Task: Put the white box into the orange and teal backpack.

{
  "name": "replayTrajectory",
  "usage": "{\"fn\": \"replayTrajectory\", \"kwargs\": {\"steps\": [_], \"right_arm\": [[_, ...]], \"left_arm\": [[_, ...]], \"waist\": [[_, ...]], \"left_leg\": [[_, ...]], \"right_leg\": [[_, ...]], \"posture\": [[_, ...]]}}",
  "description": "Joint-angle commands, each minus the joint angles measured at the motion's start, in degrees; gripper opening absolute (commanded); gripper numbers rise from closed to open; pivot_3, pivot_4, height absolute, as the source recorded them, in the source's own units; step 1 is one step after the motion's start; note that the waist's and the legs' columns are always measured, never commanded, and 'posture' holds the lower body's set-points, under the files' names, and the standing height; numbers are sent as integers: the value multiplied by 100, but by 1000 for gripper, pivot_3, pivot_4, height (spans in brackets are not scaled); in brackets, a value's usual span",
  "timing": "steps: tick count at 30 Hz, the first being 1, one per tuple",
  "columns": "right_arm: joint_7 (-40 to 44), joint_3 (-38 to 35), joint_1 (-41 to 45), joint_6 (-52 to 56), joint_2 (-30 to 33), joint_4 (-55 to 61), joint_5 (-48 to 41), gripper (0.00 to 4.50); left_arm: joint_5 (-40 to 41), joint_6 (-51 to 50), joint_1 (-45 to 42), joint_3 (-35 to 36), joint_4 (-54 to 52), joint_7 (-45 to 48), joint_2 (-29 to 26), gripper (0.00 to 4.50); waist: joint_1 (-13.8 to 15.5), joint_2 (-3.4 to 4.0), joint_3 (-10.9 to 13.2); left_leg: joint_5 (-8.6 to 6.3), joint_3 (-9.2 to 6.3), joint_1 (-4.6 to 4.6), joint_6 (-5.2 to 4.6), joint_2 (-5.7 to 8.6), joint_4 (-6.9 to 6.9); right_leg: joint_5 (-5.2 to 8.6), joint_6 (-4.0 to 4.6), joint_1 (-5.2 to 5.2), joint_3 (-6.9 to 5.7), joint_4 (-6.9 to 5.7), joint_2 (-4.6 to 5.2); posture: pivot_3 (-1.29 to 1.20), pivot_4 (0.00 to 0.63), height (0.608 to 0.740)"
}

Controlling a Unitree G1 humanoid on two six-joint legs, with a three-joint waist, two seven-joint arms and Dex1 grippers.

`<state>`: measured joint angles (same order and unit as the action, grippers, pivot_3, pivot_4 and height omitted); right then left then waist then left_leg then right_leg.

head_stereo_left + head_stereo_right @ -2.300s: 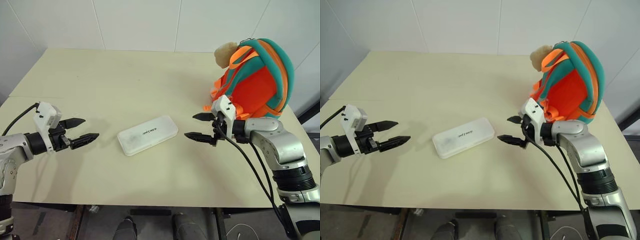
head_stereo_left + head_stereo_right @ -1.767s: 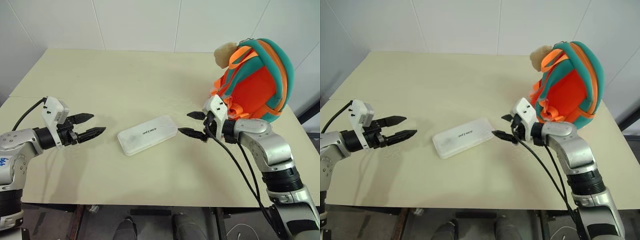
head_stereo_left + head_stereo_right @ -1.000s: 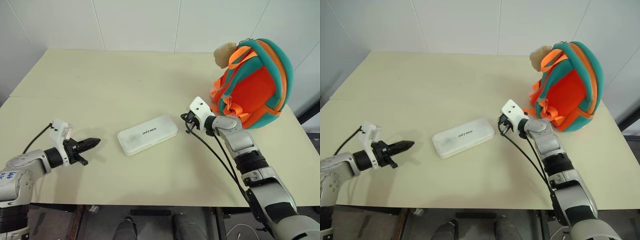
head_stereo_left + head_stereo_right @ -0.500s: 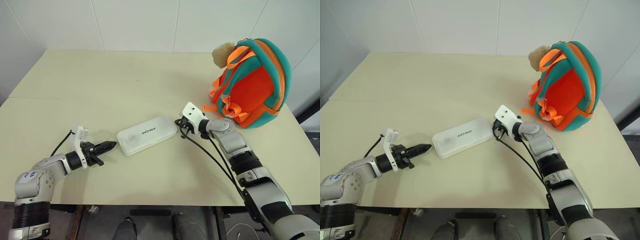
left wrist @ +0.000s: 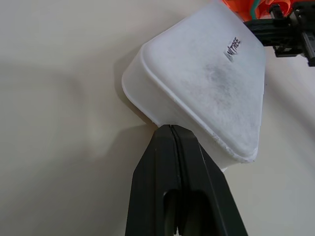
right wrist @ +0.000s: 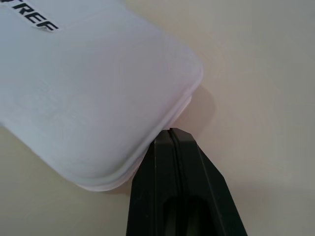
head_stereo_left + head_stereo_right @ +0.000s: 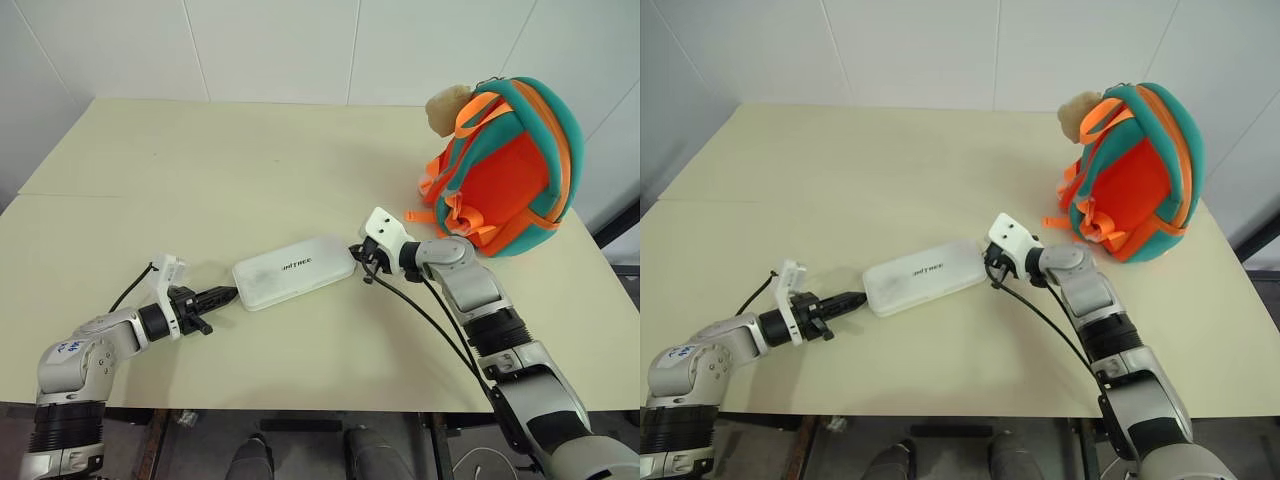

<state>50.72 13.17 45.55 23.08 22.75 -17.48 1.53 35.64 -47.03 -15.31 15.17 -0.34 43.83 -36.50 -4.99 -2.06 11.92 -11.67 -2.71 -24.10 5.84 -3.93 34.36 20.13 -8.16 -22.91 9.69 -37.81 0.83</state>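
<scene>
The white box (image 7: 293,272) lies flat on the table, long and rounded, with dark lettering on its lid. My left gripper (image 7: 228,294) is shut, its tip pressed against the box's left end (image 5: 147,101). My right gripper (image 7: 356,252) is shut too, its tip against the box's right end (image 6: 162,93). The box sits pinched lengthwise between the two tips. The orange and teal backpack (image 7: 505,175) stands upright at the table's right, beyond my right arm.
A small beige plush charm (image 7: 446,106) hangs at the backpack's top left. The cream table (image 7: 200,170) stretches wide behind the box. A black cable (image 7: 430,315) trails along my right arm. White wall panels rise behind the table's far edge.
Both grippers shut from open and closed in on the box from either side; they now touch its two ends. The box has not visibly moved.
</scene>
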Motion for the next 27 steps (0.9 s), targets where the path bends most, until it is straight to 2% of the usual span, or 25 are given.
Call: {"fn": "replayTrajectory", "kwargs": {"steps": [1, 15, 27], "right_arm": [[598, 202, -160, 386, 180, 915, -287, 0], [1492, 356, -674, 1287, 1217, 2237, -498, 0], [1770, 408, -908, 1609, 1809, 2781, -581, 0]], "left_arm": [[54, 18, -210, -116, -294, 238, -217, 14], [85, -372, -358, -651, -647, 727, -798, 14], [-17, -364, -349, -867, -571, 821, -852, 14]], "waist": [[10, 0, 0], [11, 0, 0], [26, -1, 0]], "left_leg": [[0, -1, 0, 0, 0, -1], [0, -1, -1, -1, 1, -4], [-1, -1, -2, -1, 1, -6]], "right_leg": [[0, 0, 0, 0, 1, 0], [1, 0, 1, 0, 11, 0], [1, 1, 1, 0, 16, 0]], "posture": [[0, 150, 740], [0, 150, 740], [0, 150, 740]]}}
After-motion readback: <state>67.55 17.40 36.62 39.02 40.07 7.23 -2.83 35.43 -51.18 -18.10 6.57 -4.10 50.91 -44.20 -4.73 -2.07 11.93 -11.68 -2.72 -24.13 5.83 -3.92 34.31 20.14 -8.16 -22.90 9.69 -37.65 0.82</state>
